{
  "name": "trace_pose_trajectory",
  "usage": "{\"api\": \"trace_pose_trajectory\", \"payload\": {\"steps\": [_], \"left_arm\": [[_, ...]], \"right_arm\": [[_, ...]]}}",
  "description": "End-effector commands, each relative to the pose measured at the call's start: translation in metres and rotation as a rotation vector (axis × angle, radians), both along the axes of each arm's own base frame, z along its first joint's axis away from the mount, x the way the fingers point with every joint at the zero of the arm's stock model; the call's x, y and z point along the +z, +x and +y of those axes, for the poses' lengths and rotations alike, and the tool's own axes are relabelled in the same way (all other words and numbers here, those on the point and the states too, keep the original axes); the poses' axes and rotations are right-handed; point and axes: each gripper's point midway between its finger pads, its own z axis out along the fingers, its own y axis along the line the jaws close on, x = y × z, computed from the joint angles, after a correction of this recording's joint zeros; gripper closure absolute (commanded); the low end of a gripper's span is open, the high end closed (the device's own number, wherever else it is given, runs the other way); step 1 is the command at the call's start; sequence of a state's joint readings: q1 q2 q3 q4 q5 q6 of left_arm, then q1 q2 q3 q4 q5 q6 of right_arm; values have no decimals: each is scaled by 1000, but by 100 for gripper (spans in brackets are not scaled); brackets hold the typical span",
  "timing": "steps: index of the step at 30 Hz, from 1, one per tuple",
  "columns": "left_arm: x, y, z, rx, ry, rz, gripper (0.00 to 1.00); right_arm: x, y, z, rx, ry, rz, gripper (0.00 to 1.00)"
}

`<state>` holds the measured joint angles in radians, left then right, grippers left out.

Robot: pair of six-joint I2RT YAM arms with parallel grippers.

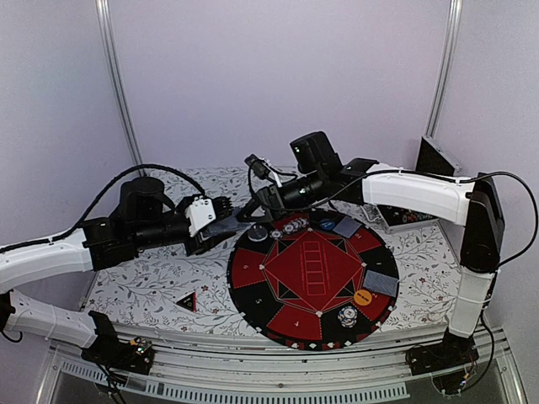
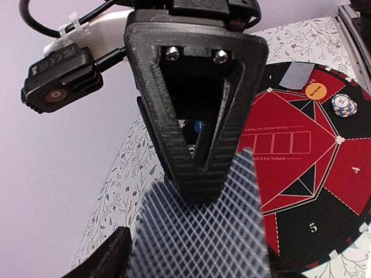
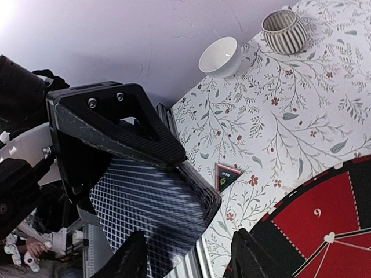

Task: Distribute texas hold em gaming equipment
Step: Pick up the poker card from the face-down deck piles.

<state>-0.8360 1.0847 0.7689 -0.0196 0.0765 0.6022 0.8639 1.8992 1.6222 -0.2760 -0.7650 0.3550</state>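
Judging by how things lie, the sharing-out is partly done. On the round mat (image 1: 278,290) a far-right card (image 1: 347,227) and a right-edge card (image 1: 381,284) each lie at a seat. An orange disc (image 1: 363,297) sits just beside the latter, and a chip stack (image 1: 347,316) stands toward the near rim. Along the far rim are the far chips (image 1: 295,225), a blue disc (image 1: 326,225) and, further left, a dark disc (image 1: 257,233). The seats on the left and near-left of the mat show no cards or chips, so those look like what is left to serve. The black-red triangle (image 1: 186,301) lies on the tabletop (image 1: 139,282), left of the mat and apart from it, so it seems not yet placed. The pack of cards (image 2: 197,231) is in the air over the far-left edge of the mat, between the two arms. The left fingers (image 3: 110,124) are clamped on it. The right fingers (image 3: 130,258) stand apart, one on either side of the pack's free end. I cannot tell whether they touch it; no card seems to have been pulled from the pack. The step in hand looks like drawing a card for the next seat. A white bowl (image 3: 220,57) and a striped cup (image 3: 284,30) stand well apart from the mat, on the tabletop's far left.
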Motion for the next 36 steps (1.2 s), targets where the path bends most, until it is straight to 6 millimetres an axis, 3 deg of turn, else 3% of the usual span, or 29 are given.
{"api": "trace_pose_trajectory", "payload": {"steps": [1, 9, 14, 21, 36], "left_arm": [[13, 0, 1, 3, -33, -46, 37], [9, 0, -1, -3, -31, -34, 37], [9, 1, 0, 9, -30, -35, 37], [10, 3, 1, 18, -32, -38, 37], [10, 3, 2, 21, -29, -37, 37]], "right_arm": [[14, 0, -4, -2, -19, -55, 56], [35, -14, 3, 93, 50, -10, 84], [50, -14, 3, 86, 71, -22, 96], [50, -9, -2, 62, 56, -30, 98], [95, -3, -30, 55, 134, -107, 98]]}}
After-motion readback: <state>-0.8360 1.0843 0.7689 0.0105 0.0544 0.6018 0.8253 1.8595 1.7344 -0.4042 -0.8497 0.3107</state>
